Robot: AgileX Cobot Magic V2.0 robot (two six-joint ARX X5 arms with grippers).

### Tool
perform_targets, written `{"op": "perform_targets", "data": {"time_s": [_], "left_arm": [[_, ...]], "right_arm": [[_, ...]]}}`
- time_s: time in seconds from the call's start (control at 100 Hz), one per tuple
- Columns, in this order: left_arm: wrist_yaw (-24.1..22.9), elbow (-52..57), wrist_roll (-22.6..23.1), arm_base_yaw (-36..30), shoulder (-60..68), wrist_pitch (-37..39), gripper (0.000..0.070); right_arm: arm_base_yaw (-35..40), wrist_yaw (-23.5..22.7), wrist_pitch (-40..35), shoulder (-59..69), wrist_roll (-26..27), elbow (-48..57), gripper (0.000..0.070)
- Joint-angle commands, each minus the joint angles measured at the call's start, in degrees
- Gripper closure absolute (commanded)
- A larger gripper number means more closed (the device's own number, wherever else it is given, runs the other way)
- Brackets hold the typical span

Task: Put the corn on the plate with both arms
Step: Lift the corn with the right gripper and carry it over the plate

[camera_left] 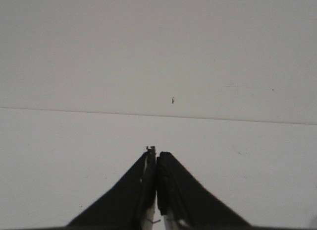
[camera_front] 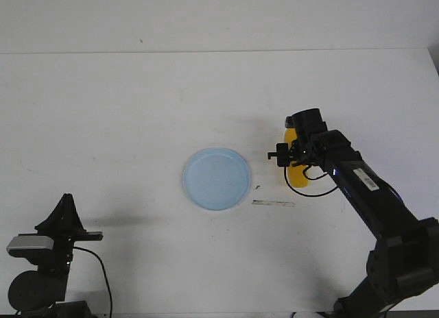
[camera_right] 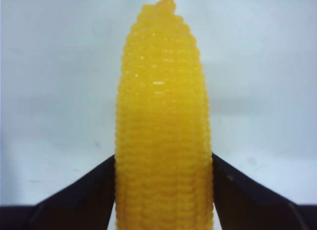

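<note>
The bright yellow corn [camera_front: 296, 173] is held by my right gripper [camera_front: 295, 153], just right of the pale light-blue plate [camera_front: 217, 178]. In the right wrist view the corn [camera_right: 163, 126] fills the middle, its tapered tip pointing away, with a dark finger [camera_right: 79, 198] pressed against each side. I cannot tell from the front view whether the corn rests on the table or hangs just above it. The plate holds nothing. My left gripper [camera_left: 156, 158] is shut and empty; its arm [camera_front: 51, 253] is parked at the near left corner, far from the plate.
A thin pale strip of tape [camera_front: 273, 203] lies on the white table just in front of the corn, with a small dark speck [camera_front: 257, 188] by the plate's rim. The table's far edge [camera_front: 219, 51] meets a white wall.
</note>
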Motion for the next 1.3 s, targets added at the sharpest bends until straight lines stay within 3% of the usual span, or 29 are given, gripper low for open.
{"op": "perform_targets", "data": {"time_s": [0.0, 0.16, 0.41, 0.63, 1.29], "left_arm": [[-0.1, 0.5, 0.1, 0.1, -0.1, 0.6, 0.0699], [-0.1, 0.5, 0.1, 0.1, -0.1, 0.6, 0.0698], [-0.1, 0.5, 0.1, 0.1, -0.1, 0.6, 0.0698], [-0.1, 0.5, 0.1, 0.1, -0.1, 0.6, 0.0698], [-0.1, 0.5, 0.1, 0.1, -0.1, 0.6, 0.0698]], "right_arm": [[1.7, -0.1, 1.5, -0.6, -0.8, 1.6, 0.0355], [7.0, -0.5, 5.6, -1.4, -2.4, 1.6, 0.0355], [17.1, -5.8, 11.6, -0.6, -5.9, 1.6, 0.0354], [23.1, -6.2, 12.6, 3.5, -6.3, 1.6, 0.0353], [25.1, -6.1, 14.6, 9.1, -6.3, 1.6, 0.0347]]}}
